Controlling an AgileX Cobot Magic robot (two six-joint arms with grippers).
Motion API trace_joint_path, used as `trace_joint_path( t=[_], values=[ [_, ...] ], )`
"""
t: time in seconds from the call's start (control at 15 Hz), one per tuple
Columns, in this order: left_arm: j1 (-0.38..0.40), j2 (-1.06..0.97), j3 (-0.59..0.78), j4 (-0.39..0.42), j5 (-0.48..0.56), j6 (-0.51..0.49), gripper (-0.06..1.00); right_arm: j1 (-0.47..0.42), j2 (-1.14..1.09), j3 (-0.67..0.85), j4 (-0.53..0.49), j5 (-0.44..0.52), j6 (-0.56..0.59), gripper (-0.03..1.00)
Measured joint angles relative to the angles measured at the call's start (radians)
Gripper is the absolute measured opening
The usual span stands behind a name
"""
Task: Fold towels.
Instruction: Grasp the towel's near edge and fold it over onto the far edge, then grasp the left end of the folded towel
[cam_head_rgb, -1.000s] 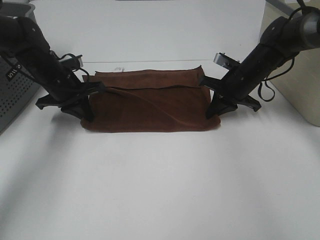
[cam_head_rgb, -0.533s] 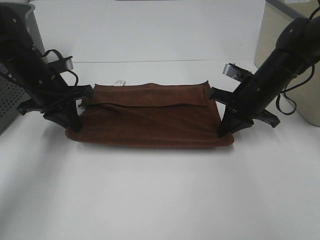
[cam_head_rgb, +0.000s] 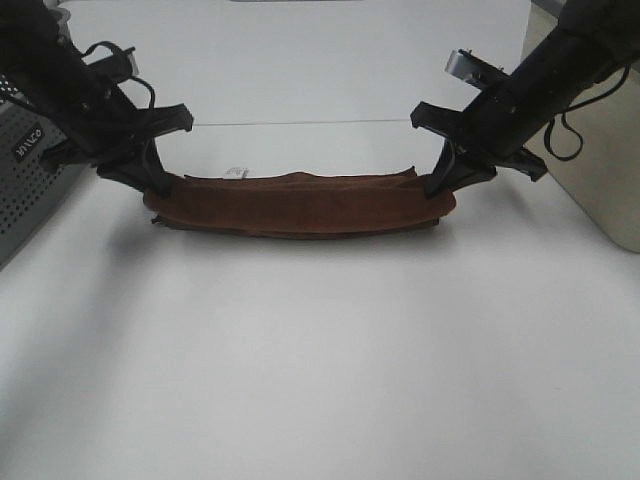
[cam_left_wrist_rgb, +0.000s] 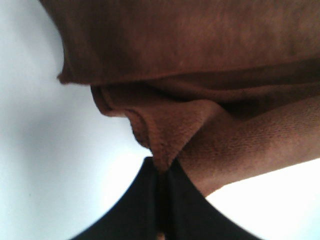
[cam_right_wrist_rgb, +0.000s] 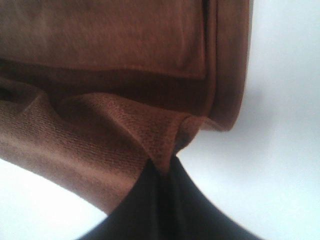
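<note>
**Two pincers pinch the ends of a brown towel**

The left pincer (cam_head_rgb: 157, 186) is squeezed tight on the left end of the towel (cam_head_rgb: 300, 205). In the left wrist view its two black tips are pressed together, with a fold of brown cloth caught between them. The right pincer (cam_head_rgb: 438, 188) grips the right end in the same way.

The towel stretches between them as a long, thin band, folded over on itself. It sags a little in the middle. I cannot tell if its lower edge touches the bench (cam_head_rgb: 320, 360) or hangs just above it. A small white tag (cam_head_rgb: 237, 172) peeks out at the back edge, near the left pincer.

The bench is white and smooth. A grey basket (cam_head_rgb: 30, 190) with little holes stands at the left side, close to the left arm. A beige box (cam_head_rgb: 600, 190) stands at the right side, close to the right arm. The widest stretch of white bench lies in front of the towel, and more lies behind it.
</note>
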Motion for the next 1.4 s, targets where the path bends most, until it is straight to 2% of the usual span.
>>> trace_joint_path(
  t=[0.07,0.27,0.47,0.53,0.6,0.67,0.8,0.87,0.93,1.13,1.33,1.4],
  values=[
    [0.008,0.045,-0.085,0.003,0.000,-0.026,0.01,0.000,0.059,-0.104,-0.001,0.019,0.017,0.00],
    [0.034,0.171,-0.211,0.010,-0.032,-0.050,0.01,0.000,0.173,-0.278,-0.001,0.032,0.047,0.00],
    [0.036,0.254,-0.274,-0.003,-0.067,-0.051,0.01,0.000,0.250,-0.333,-0.003,0.032,0.053,0.01],
    [0.036,0.266,-0.279,-0.007,-0.069,-0.051,0.03,0.000,0.265,-0.336,-0.003,0.031,0.063,0.06],
    [0.036,0.270,-0.280,-0.012,-0.069,-0.051,0.10,0.000,0.269,-0.336,-0.003,0.032,0.069,0.16],
    [0.036,0.271,-0.286,-0.015,-0.067,-0.051,0.23,0.000,0.269,-0.336,0.005,0.032,0.071,0.32],
    [0.038,0.271,-0.316,-0.012,-0.057,-0.041,0.65,0.000,0.262,-0.337,0.012,0.039,0.071,0.67],
    [0.038,0.270,-0.327,-0.003,-0.055,-0.017,0.82,0.000,0.252,-0.337,0.006,0.042,0.071,0.78],
    [0.038,0.268,-0.331,0.004,-0.054,-0.008,0.89,0.000,0.240,-0.337,-0.006,0.044,0.071,0.82],
    [0.035,0.300,-0.332,0.008,-0.042,-0.006,0.93,0.000,0.217,-0.339,-0.026,0.047,0.071,0.85],
    [0.010,0.327,-0.334,0.007,-0.069,-0.001,0.90,0.000,0.217,-0.339,-0.031,0.047,0.071,0.85],
    [-0.005,0.333,-0.334,0.007,-0.099,0.002,0.86,0.000,0.217,-0.339,-0.032,0.047,0.071,0.85]
  ],
)
